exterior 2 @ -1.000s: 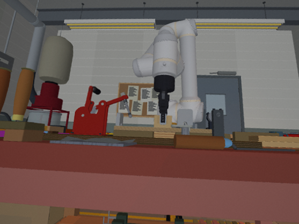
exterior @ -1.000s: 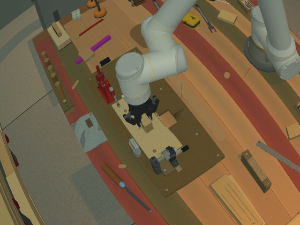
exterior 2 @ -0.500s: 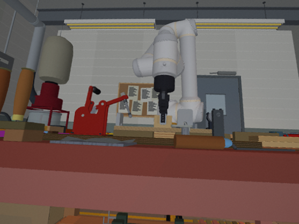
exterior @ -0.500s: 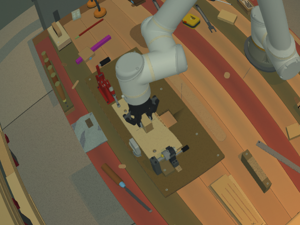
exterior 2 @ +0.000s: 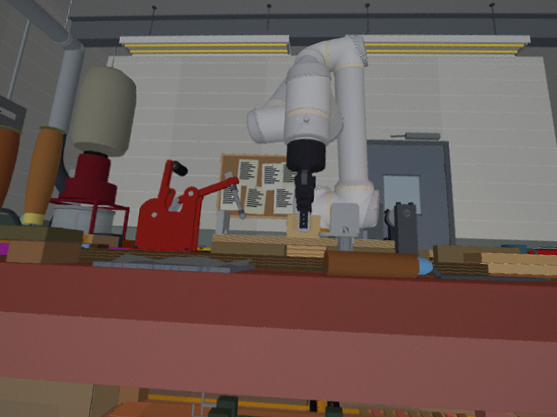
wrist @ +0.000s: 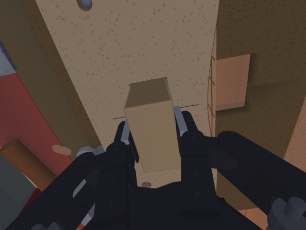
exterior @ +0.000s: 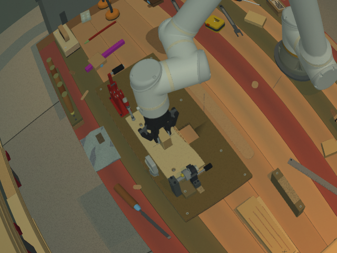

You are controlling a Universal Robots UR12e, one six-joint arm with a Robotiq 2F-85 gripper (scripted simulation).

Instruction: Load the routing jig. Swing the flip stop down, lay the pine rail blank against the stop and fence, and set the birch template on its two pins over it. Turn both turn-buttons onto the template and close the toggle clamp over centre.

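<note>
The handle block point(exterior: 166, 142) point(wrist: 152, 123) point(exterior 2: 302, 223) stands upright on the pale birch template point(exterior: 166, 148) point(wrist: 138, 49). I grip this block with my gripper point(exterior: 160, 138) point(wrist: 152, 128) point(exterior 2: 302, 219), closed on its sides. The template lies flat on the jig base point(exterior: 174, 141). The red toggle clamp point(exterior: 117, 96) point(exterior 2: 174, 212) stands at the template's far end with its lever raised. The flip stop point(exterior: 190, 173) sits at the template's near end. A grey turn-button point(exterior: 151, 164) lies beside the template's left edge. The pine rail is hidden from me.
A tool rack with wooden handles point(exterior: 61, 87) stands along the left bench edge. A chisel point(exterior: 140, 209) and a grey cloth point(exterior: 99, 147) lie left of the jig. A steel ruler point(exterior: 313, 175), a sanding block point(exterior: 288, 192) and a board point(exterior: 265, 224) lie to the right.
</note>
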